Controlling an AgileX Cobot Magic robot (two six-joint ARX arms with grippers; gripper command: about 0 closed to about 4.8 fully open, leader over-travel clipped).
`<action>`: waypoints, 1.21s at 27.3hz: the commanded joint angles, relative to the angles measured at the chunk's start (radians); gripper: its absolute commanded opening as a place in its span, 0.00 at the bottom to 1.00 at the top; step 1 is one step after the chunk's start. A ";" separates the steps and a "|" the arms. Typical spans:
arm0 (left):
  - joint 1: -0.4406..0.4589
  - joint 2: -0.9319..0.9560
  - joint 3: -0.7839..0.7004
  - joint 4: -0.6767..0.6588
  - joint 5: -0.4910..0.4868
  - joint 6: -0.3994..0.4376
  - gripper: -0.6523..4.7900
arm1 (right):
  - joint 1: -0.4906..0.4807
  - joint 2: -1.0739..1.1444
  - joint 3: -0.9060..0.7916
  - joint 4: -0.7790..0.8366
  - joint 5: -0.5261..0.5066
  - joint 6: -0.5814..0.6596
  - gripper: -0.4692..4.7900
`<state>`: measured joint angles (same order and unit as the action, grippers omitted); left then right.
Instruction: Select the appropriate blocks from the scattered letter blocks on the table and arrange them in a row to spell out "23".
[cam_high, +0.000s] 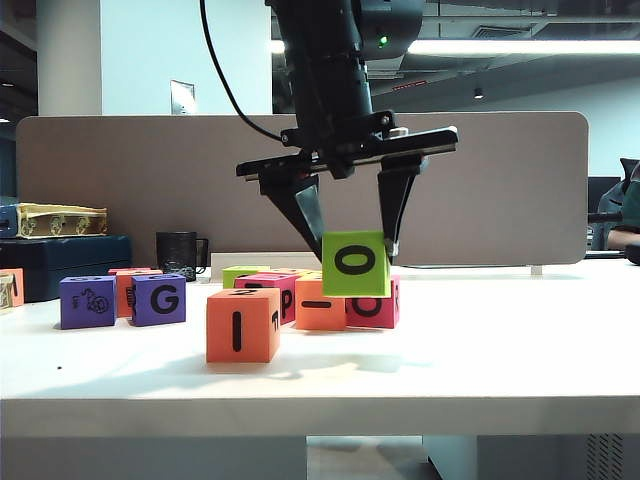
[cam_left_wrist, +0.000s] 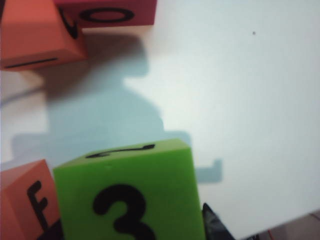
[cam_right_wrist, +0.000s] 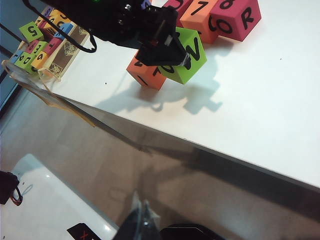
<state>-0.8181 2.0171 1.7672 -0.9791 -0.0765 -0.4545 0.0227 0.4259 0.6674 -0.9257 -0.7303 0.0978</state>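
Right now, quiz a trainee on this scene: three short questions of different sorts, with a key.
1. True or false: the left gripper holds the green cube off the table.
2. Which character does the green cube show the exterior view? A) O B) G C) R
3. Fill in: the cube nearest the table's front edge is ___.

Key: 1 true; 2 A; 3 orange.

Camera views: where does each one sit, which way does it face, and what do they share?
Exterior view: low at the table front, facing across it; shows the left gripper holding the lime green cube aloft.
Left wrist view: looks down past that cube; a dark fingertip shows.
Right wrist view: off the table's edge, facing it; right gripper barely visible.
All share the green cube.
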 joint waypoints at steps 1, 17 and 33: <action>0.003 0.018 0.002 0.007 -0.025 -0.067 0.65 | 0.000 0.000 0.003 0.010 -0.008 -0.006 0.09; 0.022 0.076 -0.037 -0.050 -0.027 -0.147 0.65 | 0.000 0.000 0.002 0.010 -0.005 -0.006 0.09; 0.020 0.068 0.044 -0.124 -0.016 -0.092 0.76 | 0.000 0.000 0.002 0.009 -0.005 -0.005 0.09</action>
<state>-0.7971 2.0964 1.7927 -1.0840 -0.0834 -0.5564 0.0227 0.4248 0.6674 -0.9253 -0.7300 0.0959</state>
